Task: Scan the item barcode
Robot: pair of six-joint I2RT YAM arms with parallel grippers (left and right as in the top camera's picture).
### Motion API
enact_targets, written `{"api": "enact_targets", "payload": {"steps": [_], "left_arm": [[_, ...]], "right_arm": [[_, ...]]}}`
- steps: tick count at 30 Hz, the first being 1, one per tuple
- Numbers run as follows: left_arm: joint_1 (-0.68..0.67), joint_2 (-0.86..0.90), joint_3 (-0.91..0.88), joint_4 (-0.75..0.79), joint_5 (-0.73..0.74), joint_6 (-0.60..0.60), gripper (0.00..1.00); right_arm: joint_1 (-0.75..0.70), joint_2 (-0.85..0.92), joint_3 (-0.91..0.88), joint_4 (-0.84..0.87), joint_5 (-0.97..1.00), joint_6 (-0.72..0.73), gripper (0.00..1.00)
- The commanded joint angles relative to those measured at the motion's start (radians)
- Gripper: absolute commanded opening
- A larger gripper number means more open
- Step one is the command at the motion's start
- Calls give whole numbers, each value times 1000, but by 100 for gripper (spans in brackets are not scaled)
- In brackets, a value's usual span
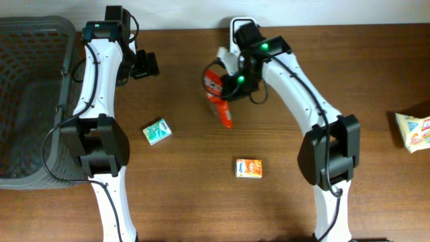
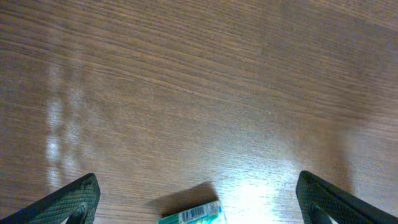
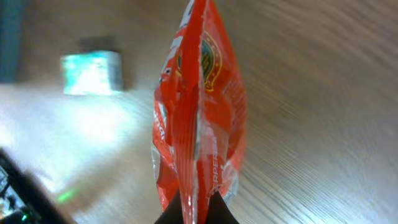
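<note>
A red snack bag [image 1: 220, 101] hangs above the middle of the table, and my right gripper [image 1: 233, 79] is shut on its upper edge. In the right wrist view the bag [image 3: 199, 106] stretches away from the gripper [image 3: 198, 208], whose dark fingertips pinch its crimped seam. No barcode shows on the bag's visible faces. My left gripper [image 1: 144, 65] stands open at the back left, holding nothing. In its wrist view the left gripper [image 2: 198, 186] has both fingers [image 2: 71, 200] spread wide over bare wood.
A small green box [image 1: 156, 132] lies on the table left of centre, with its barcode strip [image 2: 191, 215] showing. An orange box [image 1: 248, 168] lies near the front. A yellow packet [image 1: 413, 130] sits at the right edge. A grey basket [image 1: 40, 23] stands at the far left. A white device [image 1: 236, 25] stands at the back.
</note>
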Motion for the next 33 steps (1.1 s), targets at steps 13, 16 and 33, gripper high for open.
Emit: {"api": "enact_targets", "payload": {"steps": [13, 16, 33], "left_arm": [[6, -15, 4, -39, 23, -10, 99], [6, -39, 15, -55, 119, 13, 100], [-1, -191, 20, -76, 132, 32, 99]], "right_arm": [[-203, -15, 379, -365, 352, 158, 99], [-188, -11, 377, -364, 180, 158, 100], [-110, -10, -208, 90, 283, 742, 89]]}}
